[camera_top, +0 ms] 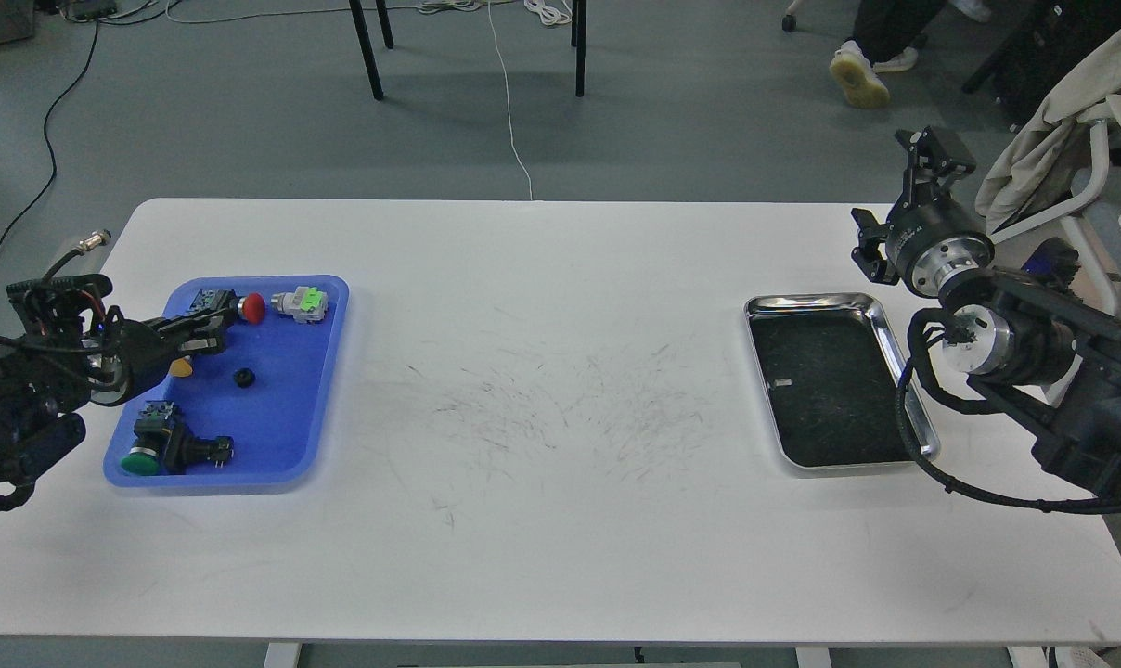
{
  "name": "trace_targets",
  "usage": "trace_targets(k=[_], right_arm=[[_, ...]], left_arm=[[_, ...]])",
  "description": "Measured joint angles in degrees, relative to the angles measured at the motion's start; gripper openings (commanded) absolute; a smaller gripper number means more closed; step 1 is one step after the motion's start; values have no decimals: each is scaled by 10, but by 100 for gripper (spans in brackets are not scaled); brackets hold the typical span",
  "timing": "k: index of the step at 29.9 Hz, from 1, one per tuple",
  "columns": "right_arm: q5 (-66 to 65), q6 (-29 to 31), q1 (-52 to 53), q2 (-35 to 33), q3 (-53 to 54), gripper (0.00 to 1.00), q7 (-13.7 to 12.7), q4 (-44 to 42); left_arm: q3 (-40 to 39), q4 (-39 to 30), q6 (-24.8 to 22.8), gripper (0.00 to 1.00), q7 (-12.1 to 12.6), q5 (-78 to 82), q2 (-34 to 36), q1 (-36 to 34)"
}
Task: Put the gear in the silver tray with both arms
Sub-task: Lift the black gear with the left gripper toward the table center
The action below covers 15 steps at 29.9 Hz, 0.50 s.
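Observation:
A small black gear (242,377) lies on the floor of the blue tray (287,436) at the left. My left gripper (210,332) hangs over the tray's left part, up and left of the gear, not touching it. Its two fingers stand a little apart and hold nothing. The silver tray (806,301) lies at the right of the table and holds only a tiny scrap. My right gripper (934,151) is raised beyond the table's far right corner, behind the silver tray. It is dark, and its fingers stand wide apart.
The blue tray also holds a red push button (252,308), a green and white part (302,302), a yellow piece (181,367) and a green button switch (148,452). A cable (904,422) from my right arm hangs over the silver tray's right rim. A chair (1080,158) stands at the far right.

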Motion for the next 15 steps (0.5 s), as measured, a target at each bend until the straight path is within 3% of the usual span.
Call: trace_targets(k=[9,15], right_arm=[[0,0,0,3,0,99,0,-1],[0,0,0,3,0,99,-1,-1]], left_arm=[[-10,4,-96,3,0,-89,6,-55],[-11,0,-123,3,0,-89,0,-85]])
